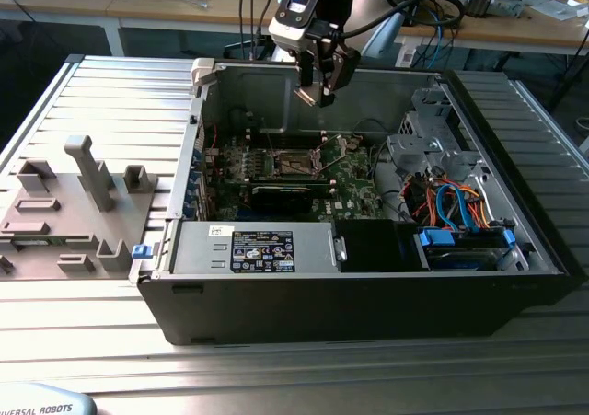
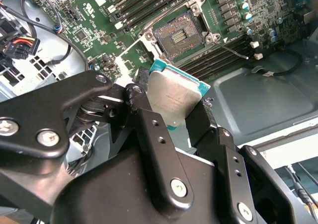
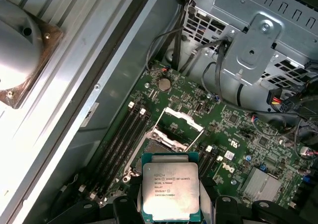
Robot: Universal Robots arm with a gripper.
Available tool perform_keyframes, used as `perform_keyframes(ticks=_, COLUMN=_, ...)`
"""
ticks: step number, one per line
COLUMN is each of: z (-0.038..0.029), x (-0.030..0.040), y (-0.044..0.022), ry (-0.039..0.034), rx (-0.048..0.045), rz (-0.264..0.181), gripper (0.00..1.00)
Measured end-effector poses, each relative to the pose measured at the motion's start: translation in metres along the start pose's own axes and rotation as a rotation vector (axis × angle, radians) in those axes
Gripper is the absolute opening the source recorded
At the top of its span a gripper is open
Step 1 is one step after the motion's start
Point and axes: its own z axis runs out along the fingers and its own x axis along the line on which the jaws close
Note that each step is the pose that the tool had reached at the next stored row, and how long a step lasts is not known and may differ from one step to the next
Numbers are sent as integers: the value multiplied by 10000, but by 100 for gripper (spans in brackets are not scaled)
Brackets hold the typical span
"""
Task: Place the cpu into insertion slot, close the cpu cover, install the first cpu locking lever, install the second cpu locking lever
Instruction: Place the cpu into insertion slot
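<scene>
My gripper [image 1: 313, 91] hangs above the open computer case, over the green motherboard [image 1: 354, 178], shut on the cpu [image 1: 306, 96]. In both wrist views the cpu [image 2: 174, 97] [image 3: 170, 189] is a flat square chip with a silver top and green rim, pinched at two opposite edges by black fingers [image 2: 141, 102]. The insertion slot [image 2: 180, 33] [image 1: 296, 165] lies open and bare below, some way off the chip. The cpu cover [image 3: 183, 120] stands swung up from the slot. A thin wire locking lever [image 2: 232, 49] juts free beside the slot.
Memory slots [image 3: 124, 137] run along both sides of the socket. A metal drive cage [image 1: 428, 134] with coloured cables [image 1: 456, 199] fills the case on the exterior view's right, and a power supply [image 1: 253, 249] sits at the front. A grey parts fixture [image 1: 64, 208] stands outside the case on the exterior view's left.
</scene>
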Motion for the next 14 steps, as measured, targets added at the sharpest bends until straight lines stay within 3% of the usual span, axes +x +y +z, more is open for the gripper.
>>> perform_keyframes(ticks=14, z=0, x=0, y=0, ry=-7, rx=0, rz=90, gripper=54)
